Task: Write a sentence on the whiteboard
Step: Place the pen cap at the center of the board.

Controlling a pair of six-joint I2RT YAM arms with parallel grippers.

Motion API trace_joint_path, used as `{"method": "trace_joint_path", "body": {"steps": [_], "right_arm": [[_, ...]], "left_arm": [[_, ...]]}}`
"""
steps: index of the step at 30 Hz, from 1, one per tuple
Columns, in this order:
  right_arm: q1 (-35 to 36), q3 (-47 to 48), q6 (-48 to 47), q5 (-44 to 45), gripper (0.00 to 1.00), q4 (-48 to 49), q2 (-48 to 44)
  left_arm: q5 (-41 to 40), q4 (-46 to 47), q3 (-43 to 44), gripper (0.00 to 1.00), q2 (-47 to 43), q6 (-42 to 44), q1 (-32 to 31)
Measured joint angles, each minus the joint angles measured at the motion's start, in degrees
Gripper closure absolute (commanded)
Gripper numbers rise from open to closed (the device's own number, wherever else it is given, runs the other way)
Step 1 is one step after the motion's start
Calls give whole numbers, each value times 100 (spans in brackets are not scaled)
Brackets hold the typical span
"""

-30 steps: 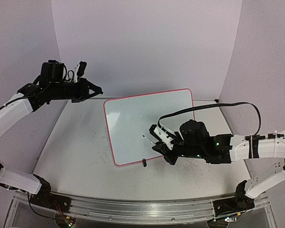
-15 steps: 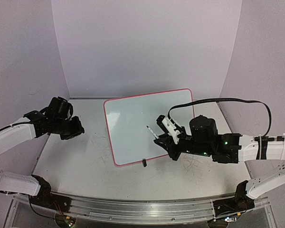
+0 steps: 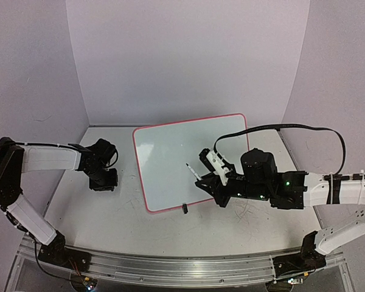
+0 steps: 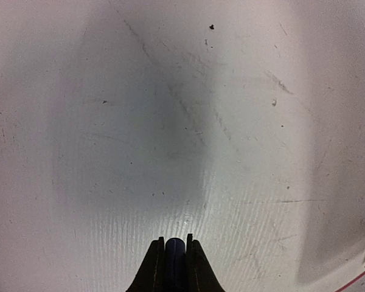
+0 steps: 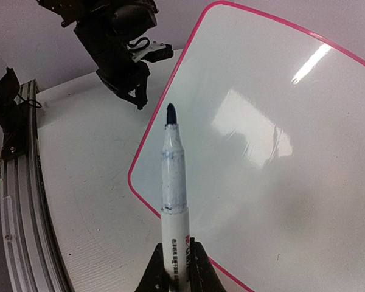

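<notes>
While both arms reach over a scuffed pale table [image 3: 109,213], the top view shows the whiteboard [image 3: 191,158] lying flat near the middle of the frame. Its thin pink-red rim is turned slightly, so the upper right corner points toward the back wall. A small black clip foot [image 3: 185,208] sits at its lower edge.

From the right side of the frame, the right arm stretches leftward, with a black cable [image 3: 280,128] looping above it. Its right end effector [image 3: 208,181] is clenched around a marker [image 3: 193,171], gripping the lower barrel. The marker's dark tip points to the upper left, over the lower middle of the board. Whether the tip touches the surface cannot be told.

The right wrist view looks along the white marker [image 5: 173,182], which rises from the fingers [image 5: 198,271] at the bottom centre. The whiteboard [image 5: 280,140] fills the right half of this view, with glossy light streaks on it. The marker's tip appears just beside the board's left rim.

At the left of the top view, the left arm bends down so the left end effector [image 3: 103,184] hangs low over bare table, apart from the board's left edge. The left wrist view shows its fingers [image 4: 152,271] pressed together on a small dark blue piece [image 4: 175,258] at the bottom centre. What that piece is cannot be told. Scratched table [image 4: 231,121] fills the rest of that view.
</notes>
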Motion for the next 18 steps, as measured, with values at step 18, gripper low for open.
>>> {"method": "trace_joint_path", "body": {"steps": [18], "right_arm": [[0,0,92,-166,100,114,166]], "left_arm": [[-326,-1,26,82,508,252,-1]]}}
